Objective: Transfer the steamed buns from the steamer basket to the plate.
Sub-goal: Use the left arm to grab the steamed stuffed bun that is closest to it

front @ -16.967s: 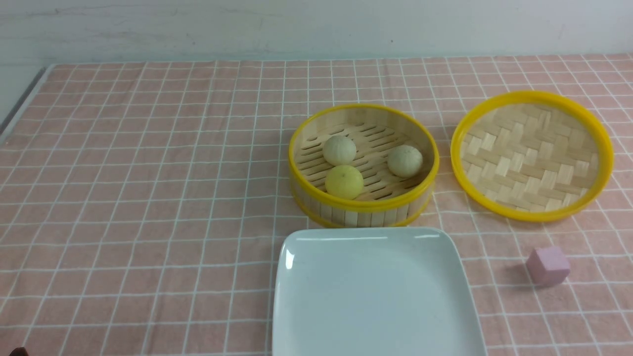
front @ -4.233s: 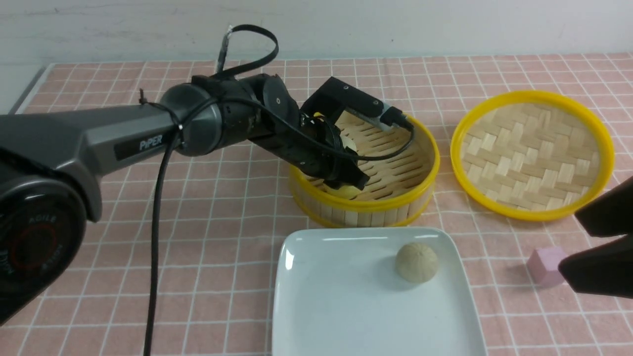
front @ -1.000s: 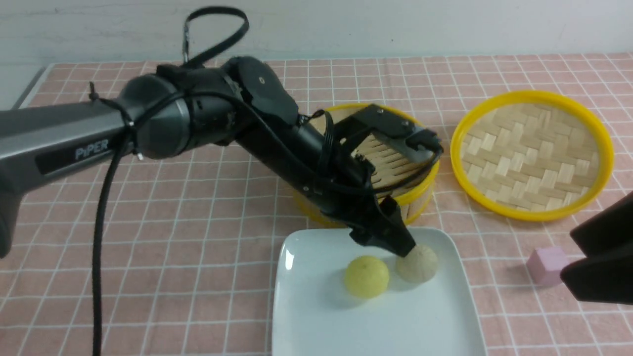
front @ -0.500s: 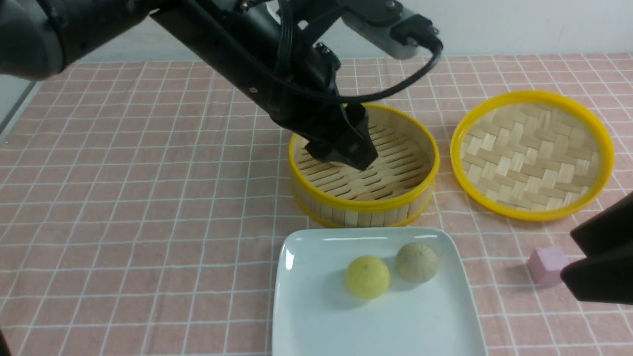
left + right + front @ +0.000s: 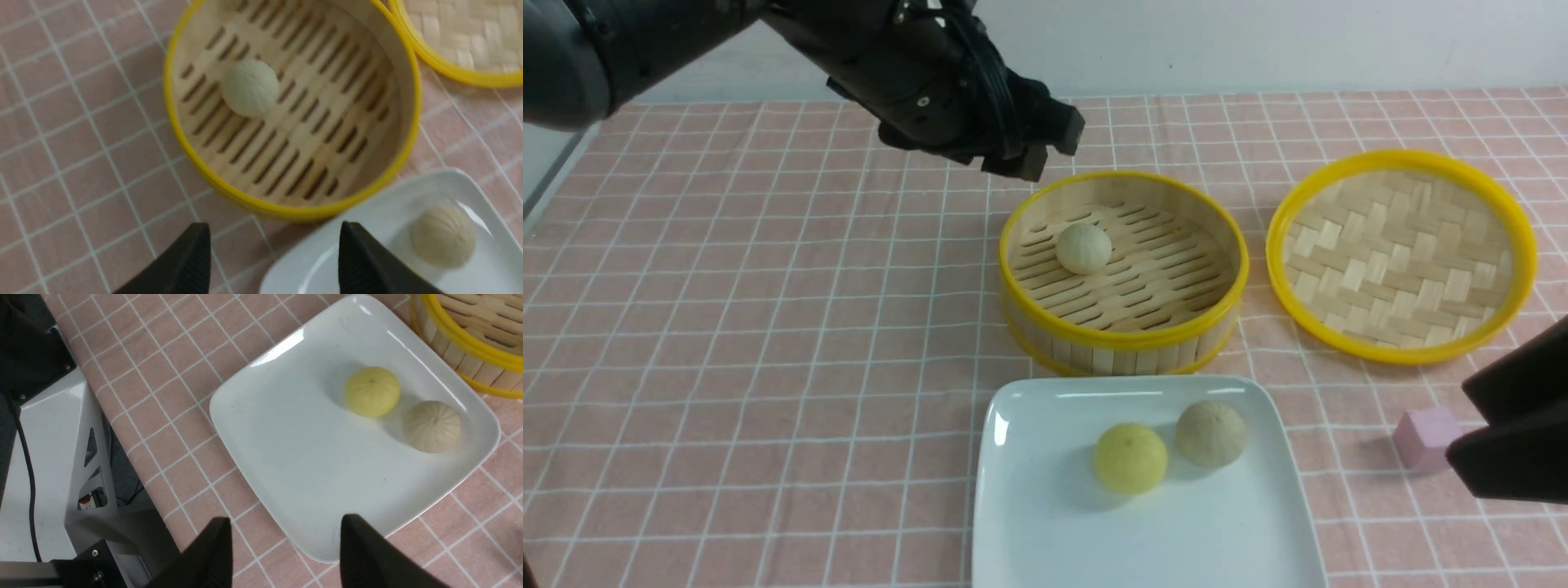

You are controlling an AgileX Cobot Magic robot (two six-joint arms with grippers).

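Right of steamer basket (image 5: 1123, 341), woven tray (image 5: 1401, 253), pink cube (image 5: 1425, 437) by spread right gripper (image 5: 286, 524), left gripper (image 5: 273, 228) spread

On the plate (image 5: 302, 465) a yellow bun (image 5: 372, 391) and a beige bun (image 5: 432, 426) sit just beside each other toward the steamer basket (image 5: 470, 339), with the right tool (image 5: 286, 521) to the right of the plate, jaws apart and empty.

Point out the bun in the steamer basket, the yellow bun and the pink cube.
Bun in basket (image 5: 1083, 248), front view, its middle.
Yellow bun (image 5: 1129, 457), front view, its middle.
Pink cube (image 5: 1421, 441), front view, its front face.
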